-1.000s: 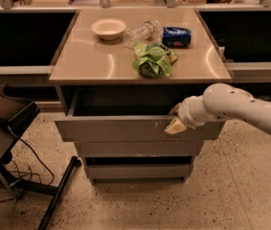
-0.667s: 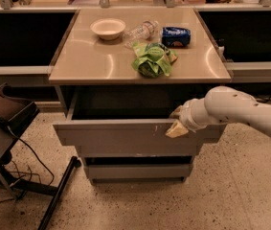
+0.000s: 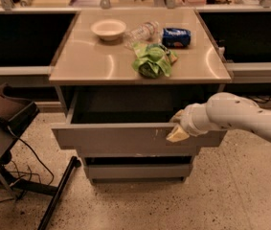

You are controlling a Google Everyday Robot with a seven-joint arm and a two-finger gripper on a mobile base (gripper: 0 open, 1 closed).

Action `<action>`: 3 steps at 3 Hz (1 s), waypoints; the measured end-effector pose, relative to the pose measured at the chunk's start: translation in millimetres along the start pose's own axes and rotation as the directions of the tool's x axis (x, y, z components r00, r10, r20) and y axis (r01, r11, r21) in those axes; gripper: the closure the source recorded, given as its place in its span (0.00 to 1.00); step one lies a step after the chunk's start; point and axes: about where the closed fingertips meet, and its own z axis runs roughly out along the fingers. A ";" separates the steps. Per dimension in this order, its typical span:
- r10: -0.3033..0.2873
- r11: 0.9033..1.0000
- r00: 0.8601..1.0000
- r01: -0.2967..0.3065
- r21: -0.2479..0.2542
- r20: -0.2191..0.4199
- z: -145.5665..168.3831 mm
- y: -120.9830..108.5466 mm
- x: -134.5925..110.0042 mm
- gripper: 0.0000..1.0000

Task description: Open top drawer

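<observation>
Pale yellow at its tip, the end effector (image 3: pixel 178 130) sits against the upper rim of the front face of the top drawer (image 3: pixel 120 139), towards that face's right end; whether it is spread or pressed together I cannot tell. Behind it, a thick white wrist and forearm (image 3: pixel 235 118) reach in from the right edge of the view, sloping slightly up in the view towards the drawer. The grey top drawer stands well out from the cabinet with its dark inside exposed, and small pale scratch marks lie on its face just left of the end effector. A slimmer grey drawer (image 3: pixel 137 171) lies below it, set further back. On the bench (image 3: pixel 87 61) above are a pale bowl (image 3: pixel 108 29), a clear bottle (image 3: pixel 142 31) lying on its side, a blue can (image 3: pixel 176 37) and a green bag (image 3: pixel 152 60).
</observation>
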 end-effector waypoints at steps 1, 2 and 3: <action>-0.001 1.000 1.000 0.001 0.002 0.001 -1.5 1.2 -0.7 1.00; -0.001 1.000 1.000 0.001 0.020 0.002 -13.1 18.6 3.1 1.00; -0.001 1.000 1.000 0.001 0.020 0.002 -13.1 18.8 3.1 1.00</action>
